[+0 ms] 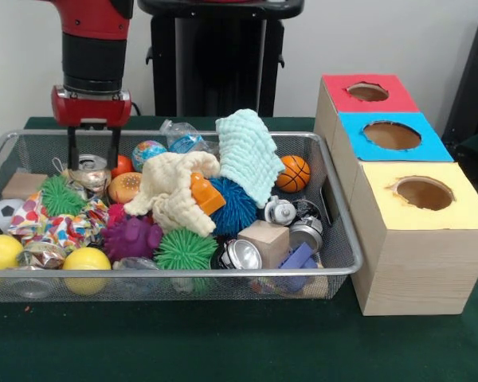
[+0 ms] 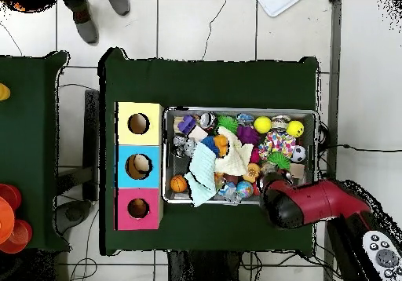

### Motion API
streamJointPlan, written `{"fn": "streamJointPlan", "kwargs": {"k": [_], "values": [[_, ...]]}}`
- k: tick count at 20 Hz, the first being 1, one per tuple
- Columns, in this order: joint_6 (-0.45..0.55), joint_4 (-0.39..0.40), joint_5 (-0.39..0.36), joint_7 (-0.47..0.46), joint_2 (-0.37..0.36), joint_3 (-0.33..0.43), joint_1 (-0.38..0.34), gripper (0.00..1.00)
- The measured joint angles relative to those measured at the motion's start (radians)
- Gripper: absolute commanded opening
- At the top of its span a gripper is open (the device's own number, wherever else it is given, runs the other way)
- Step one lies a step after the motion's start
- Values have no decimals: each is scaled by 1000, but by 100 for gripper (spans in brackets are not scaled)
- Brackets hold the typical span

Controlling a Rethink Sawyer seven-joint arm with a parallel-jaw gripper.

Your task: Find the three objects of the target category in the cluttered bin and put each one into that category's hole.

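Note:
A wire mesh bin (image 1: 223, 135) holds a jumble of balls, cloths, cans and wooden blocks. My gripper (image 1: 93, 165) hangs at the bin's back left corner, open, with its fingers on either side of a crumpled silver can (image 1: 92, 178). Another silver can (image 1: 239, 255) lies near the front by a wooden block (image 1: 264, 239). To the right of the bin stands a box with a red hole (image 1: 367, 91), a blue hole (image 1: 391, 135) and a yellow hole (image 1: 423, 192). In the overhead view the red arm (image 2: 310, 203) hides the gripper, over the bin's (image 2: 239, 110) corner.
A cream cloth (image 1: 175, 191) and a mint cloth (image 1: 249, 155) cover the middle of the bin. A basketball (image 1: 293, 173), a blue spiky ball (image 1: 235, 205) and yellow balls (image 1: 86, 261) lie around them. A person's shoes (image 2: 86, 28) show at the overhead view's top.

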Motion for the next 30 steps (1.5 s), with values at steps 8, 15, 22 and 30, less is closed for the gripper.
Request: {"fn": "streamJointPlan", "kwargs": {"k": [8, 15, 22, 30], "values": [[-48, -3, -15, 0, 29, 1, -6, 100], [-72, -12, -23, 0, 79, -2, -19, 100], [-71, -12, -24, 0, 77, -8, -20, 100], [-71, -13, -24, 0, 77, -11, -19, 100]]}}
